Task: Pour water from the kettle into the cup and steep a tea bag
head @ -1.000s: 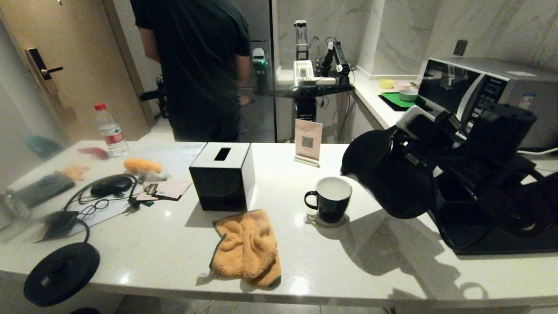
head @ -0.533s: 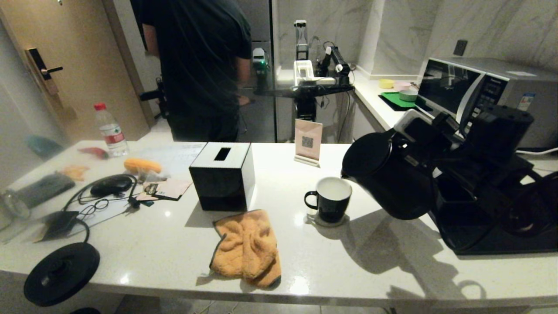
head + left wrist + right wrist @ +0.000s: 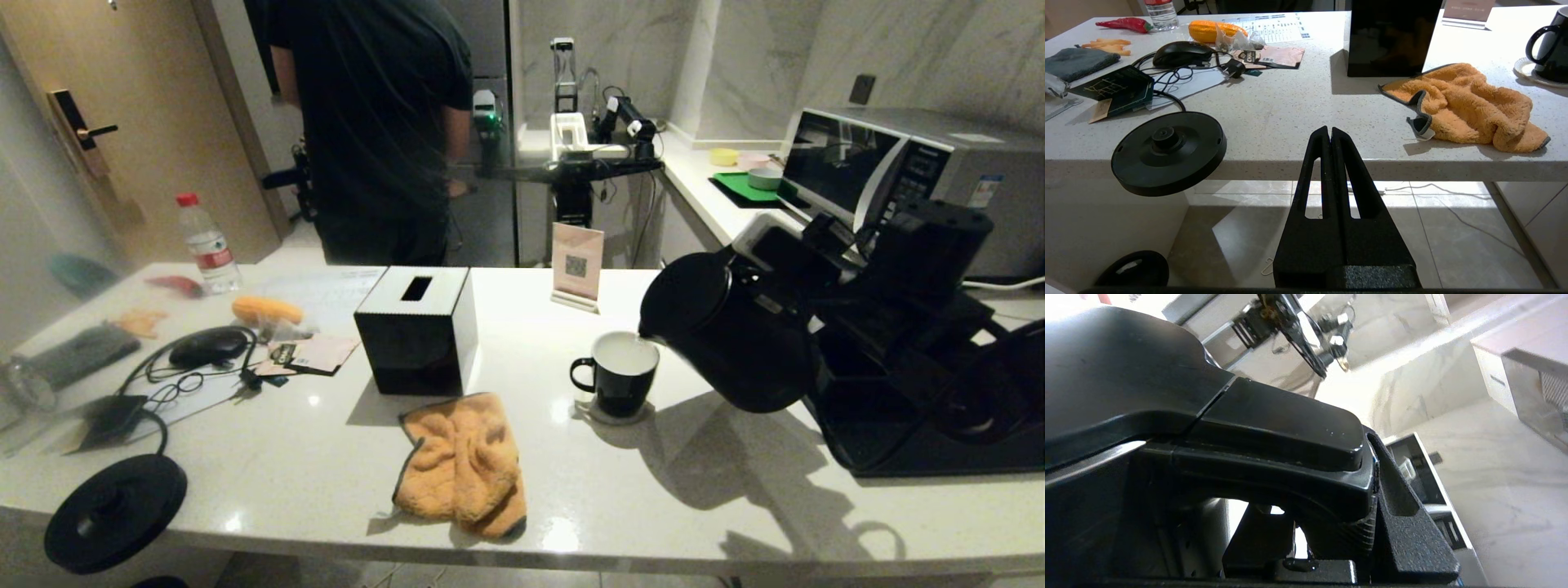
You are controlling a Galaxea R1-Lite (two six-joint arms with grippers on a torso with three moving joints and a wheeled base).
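- Head view: pouring step in hand. The right gripper (image 3: 804,245) holds the kettle (image 3: 727,335) by its handle, off the counter (image 3: 718,490) and tipped toward the robot's left. The spout sits just above the near rim of the cup (image 3: 622,371). The cup stands upright on a small coaster (image 3: 608,414), handle to the robot's left. The white inside looks to carry some water, though no clear stream can be made out. No tea bag identified with confidence among the clutter on the left.
- Compared with a second ago: the kettle has tipped slightly further and its spout has dropped closer to the cup rim. Cup, orange cloth (image 3: 461,465) and black tissue box (image 3: 416,331) unmoved.
- Left wrist view: left gripper (image 3: 1330,132) parked higher than the counter edge, fingers pressed together, holding nothing. Round kettle base (image 3: 1167,153) lies near the counter's front edge; the cup (image 3: 1549,49) is far off to the side.
- Right wrist view: the gripper's fingers (image 3: 1404,522) are clamped across the kettle's handle (image 3: 1274,457), partly closed around it, filling the view.
- Next move, judged: keep the spout over the cup mouth, tilt slowly, then level the kettle before overflow. Tea bag to follow.
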